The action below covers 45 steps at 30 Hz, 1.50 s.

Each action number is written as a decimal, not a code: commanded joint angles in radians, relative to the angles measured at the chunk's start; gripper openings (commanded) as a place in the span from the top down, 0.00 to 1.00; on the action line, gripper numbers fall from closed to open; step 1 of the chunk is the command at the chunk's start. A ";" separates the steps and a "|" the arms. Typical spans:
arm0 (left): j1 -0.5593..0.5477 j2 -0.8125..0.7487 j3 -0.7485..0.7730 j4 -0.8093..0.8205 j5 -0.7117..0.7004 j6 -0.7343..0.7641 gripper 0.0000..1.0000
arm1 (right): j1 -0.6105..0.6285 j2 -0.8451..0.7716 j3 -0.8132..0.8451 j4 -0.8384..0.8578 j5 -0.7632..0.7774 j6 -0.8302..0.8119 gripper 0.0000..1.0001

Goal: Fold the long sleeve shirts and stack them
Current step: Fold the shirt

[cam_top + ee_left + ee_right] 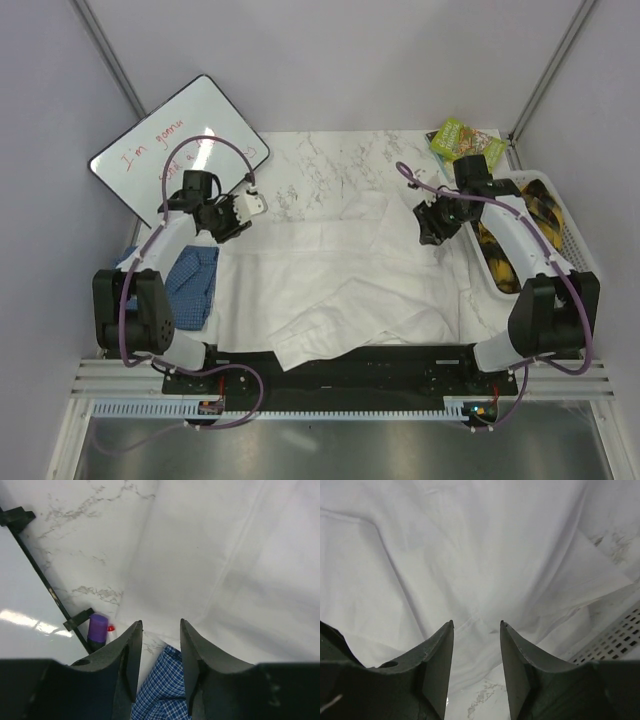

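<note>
Left gripper (161, 625) and right gripper (476, 624) hover spread (nothing pinched) over the plain white cloth shirt (330, 280), seemingly laid flat for folding.

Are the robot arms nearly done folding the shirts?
Not nearly. The blue checked shirt sits in a small bundle off to the left, maybe folded already. The white shirt lies spread wide and unfolded. The left gripper and right gripper are open above its far edge, holding nothing. Left to do: folding the white one and stacking the two.
</note>
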 commanded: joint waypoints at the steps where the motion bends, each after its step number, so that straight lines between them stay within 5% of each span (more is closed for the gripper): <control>1: -0.015 0.107 0.111 -0.008 0.005 -0.139 0.56 | -0.004 0.111 0.125 0.060 0.007 0.090 0.51; 5: -0.015 0.166 0.129 -0.018 -0.037 -0.142 0.57 | -0.004 0.226 0.183 0.020 0.039 0.088 0.55; 19: -0.017 0.224 0.028 -0.017 -0.113 0.011 0.51 | 0.030 0.256 0.041 0.034 0.165 0.008 0.49; 24: -0.017 0.237 0.017 -0.012 -0.130 0.030 0.58 | 0.027 0.265 0.058 0.033 0.197 0.022 0.48; 27: -0.018 0.229 0.014 -0.012 -0.129 0.042 0.72 | 0.025 0.270 0.064 0.011 0.188 0.017 0.63; 28: -0.017 0.224 0.011 -0.011 -0.132 0.047 0.76 | 0.022 0.270 0.068 0.005 0.185 0.015 0.82; 31: -0.017 0.198 0.008 -0.014 -0.135 0.064 0.84 | 0.016 0.257 0.107 -0.042 0.148 0.011 1.00; 38: -0.017 0.200 0.057 -0.009 -0.150 0.044 0.98 | 0.016 0.243 0.154 -0.124 0.107 -0.009 1.00; 44: -0.017 0.244 0.068 -0.001 -0.209 0.084 0.98 | 0.018 0.271 0.134 -0.118 0.159 -0.035 0.99; 45: -0.017 0.241 0.066 -0.003 -0.213 0.088 0.98 | 0.018 0.280 0.137 -0.130 0.154 -0.041 0.93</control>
